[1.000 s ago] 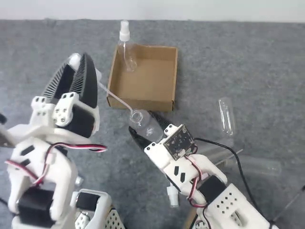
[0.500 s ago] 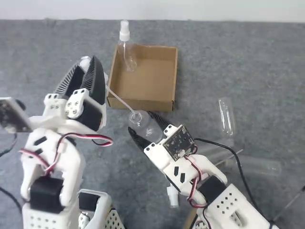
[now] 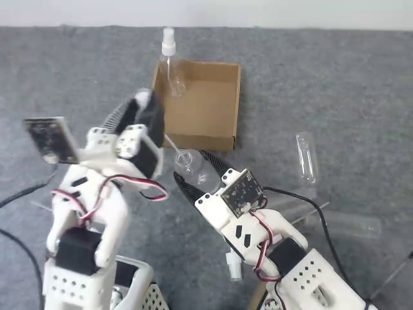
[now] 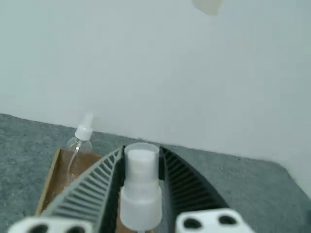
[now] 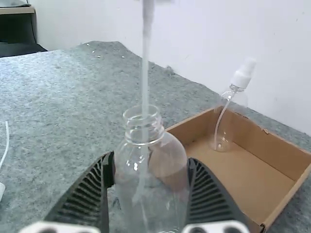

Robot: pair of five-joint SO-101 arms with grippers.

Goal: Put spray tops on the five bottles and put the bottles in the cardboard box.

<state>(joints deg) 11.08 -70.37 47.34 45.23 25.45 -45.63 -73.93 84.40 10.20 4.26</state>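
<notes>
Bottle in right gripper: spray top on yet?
Off: bottle neck is bare, only the dip tube runs inside; left gripper holds the spray top.

A grey felt-covered table [image 3: 335, 77] carries an open brown cardboard box [image 3: 193, 139], a clear plastic bottle [image 3: 306, 157] lying flat well apart from it, and a small white spray top [image 3: 232, 265].

The work surface is covered by a grey felt mat [image 3: 348, 84] with a coarse, flecked texture. A plain white wall [image 3: 271, 11] meets the mat's far edge in a straight line. Beside the wall, beyond the mat, stands a dark piece of furniture [image 5: 17, 36] with a pale top; its type cannot be determined. Lighting is even and diffuse.
</notes>
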